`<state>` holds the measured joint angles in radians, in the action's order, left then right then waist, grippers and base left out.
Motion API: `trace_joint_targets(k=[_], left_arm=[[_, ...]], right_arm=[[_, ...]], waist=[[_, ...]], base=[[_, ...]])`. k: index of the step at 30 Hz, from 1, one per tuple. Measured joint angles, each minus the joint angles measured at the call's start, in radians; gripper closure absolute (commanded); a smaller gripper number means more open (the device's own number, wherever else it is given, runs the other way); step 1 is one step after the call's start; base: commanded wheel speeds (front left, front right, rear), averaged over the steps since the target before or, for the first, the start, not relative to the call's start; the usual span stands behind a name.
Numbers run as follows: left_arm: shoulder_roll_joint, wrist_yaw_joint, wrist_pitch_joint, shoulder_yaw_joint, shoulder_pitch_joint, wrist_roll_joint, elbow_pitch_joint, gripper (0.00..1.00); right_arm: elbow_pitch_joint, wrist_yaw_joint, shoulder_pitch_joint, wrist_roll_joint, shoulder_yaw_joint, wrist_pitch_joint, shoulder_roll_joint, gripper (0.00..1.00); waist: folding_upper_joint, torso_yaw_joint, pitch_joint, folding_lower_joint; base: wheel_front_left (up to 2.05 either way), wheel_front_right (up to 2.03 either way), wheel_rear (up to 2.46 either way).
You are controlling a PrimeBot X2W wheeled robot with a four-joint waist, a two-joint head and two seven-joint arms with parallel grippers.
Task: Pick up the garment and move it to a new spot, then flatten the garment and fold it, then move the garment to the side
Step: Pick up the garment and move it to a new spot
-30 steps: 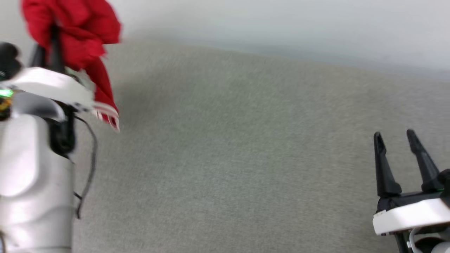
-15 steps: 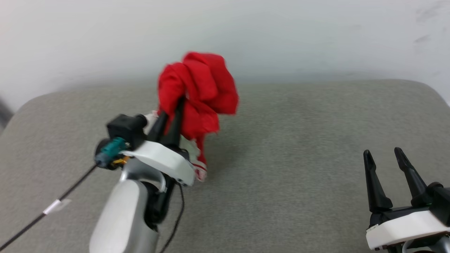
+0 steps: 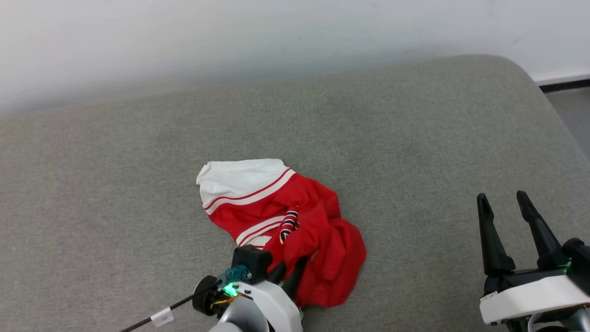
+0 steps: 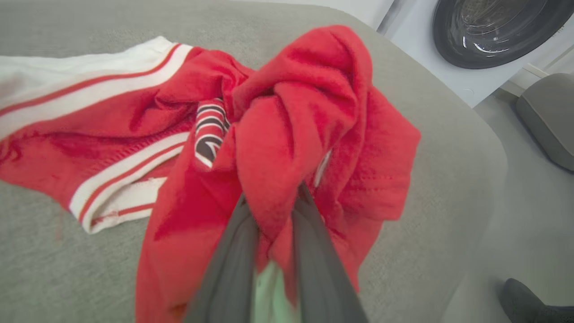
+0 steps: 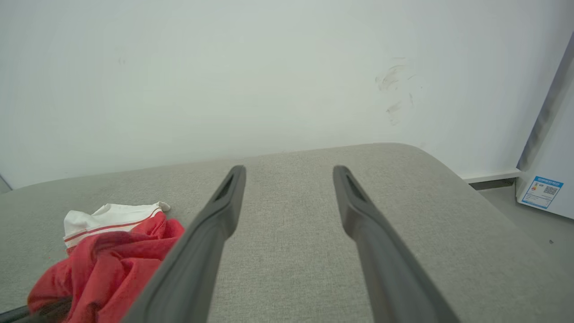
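Left gripper (image 4: pixel 273 204) is clamped on the bunched red jersey (image 3: pixel 276 207). I'd release low, then let the wide-open right gripper (image 3: pixel 501 196) help spread what's ahead.

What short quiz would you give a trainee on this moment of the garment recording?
1. True or false: the left gripper is shut on the garment.
2. The right gripper is: A) open, holding nothing; B) shut on cloth; C) pressing cloth flat.
3. What colour is the sleeve lying spread on the grey cushion?
Key: 1 true; 2 A; 3 mainly red.
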<state>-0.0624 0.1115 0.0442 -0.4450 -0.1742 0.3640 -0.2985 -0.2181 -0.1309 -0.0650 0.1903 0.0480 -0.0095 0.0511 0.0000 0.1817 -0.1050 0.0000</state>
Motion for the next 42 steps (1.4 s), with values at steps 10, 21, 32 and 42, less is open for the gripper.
trace_joint_targets(k=[10,21,32,42], left_arm=[[0.008,-0.026,-0.11,-0.047,-0.026,-0.009,0.035,0.0],[0.004,-0.152,-0.21,0.008,-0.036,0.02,0.104,0.0],[-0.134,-0.231,-0.232,0.154,0.079,0.047,0.152,0.0],[-0.169,-0.257,-0.221,0.168,0.145,0.05,0.223,0.0]], right_arm=[[0.033,0.0,0.02,-0.003,0.011,-0.017,0.0,0.0],[0.021,0.0,-0.017,-0.026,0.027,0.027,0.0,0.0],[0.018,0.0,-0.057,-0.027,0.019,0.05,0.0,0.0],[0.021,0.0,-0.063,-0.024,-0.002,0.058,0.0,0.0]], waist=[[0.0,-0.025,-0.012,0.0001],[0.0,-0.097,0.087,0.0001],[0.0,-0.139,0.127,0.0],[0.0,-0.145,0.13,0.0]], base=[[0.0,0.0,0.0],[0.0,0.0,0.0],[0.0,0.0,0.0],[0.0,0.0,0.0]])
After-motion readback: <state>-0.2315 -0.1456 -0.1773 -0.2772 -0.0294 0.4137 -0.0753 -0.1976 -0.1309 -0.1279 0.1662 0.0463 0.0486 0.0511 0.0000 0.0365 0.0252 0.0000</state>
